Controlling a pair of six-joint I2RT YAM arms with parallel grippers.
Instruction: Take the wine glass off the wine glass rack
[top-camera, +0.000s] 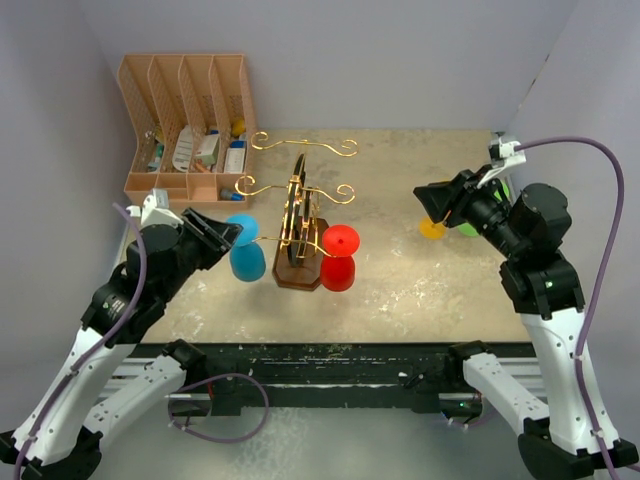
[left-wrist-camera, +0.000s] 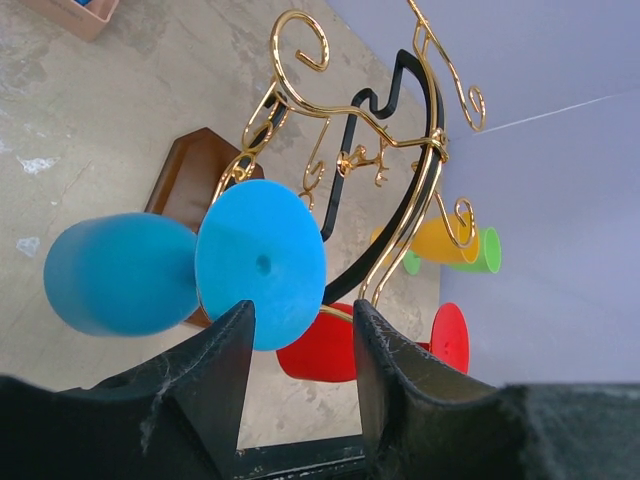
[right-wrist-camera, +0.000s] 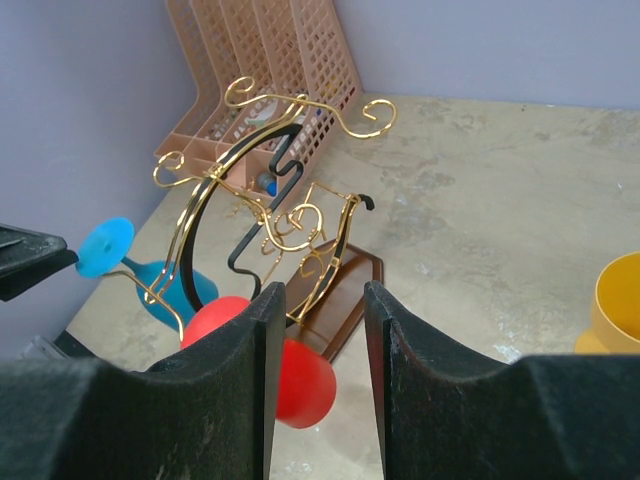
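The wine glass rack (top-camera: 297, 205) stands mid-table, gold wire arms on a dark brown base (top-camera: 296, 276). A blue wine glass (top-camera: 245, 250) hangs from its left arm and a red wine glass (top-camera: 340, 256) from its right arm. My left gripper (top-camera: 230, 232) is open and empty, right at the blue glass's foot; in the left wrist view the blue foot disc (left-wrist-camera: 260, 265) sits just ahead of the gripper (left-wrist-camera: 300, 318). My right gripper (top-camera: 425, 198) is open and empty, well to the right of the rack. In the right wrist view the gripper's left finger partly hides the red glass (right-wrist-camera: 305, 380).
A peach slotted file organiser (top-camera: 190, 125) with small items stands at the back left. A yellow wine glass and a green wine glass stand on the table under my right arm. Purple walls close the sides and back.
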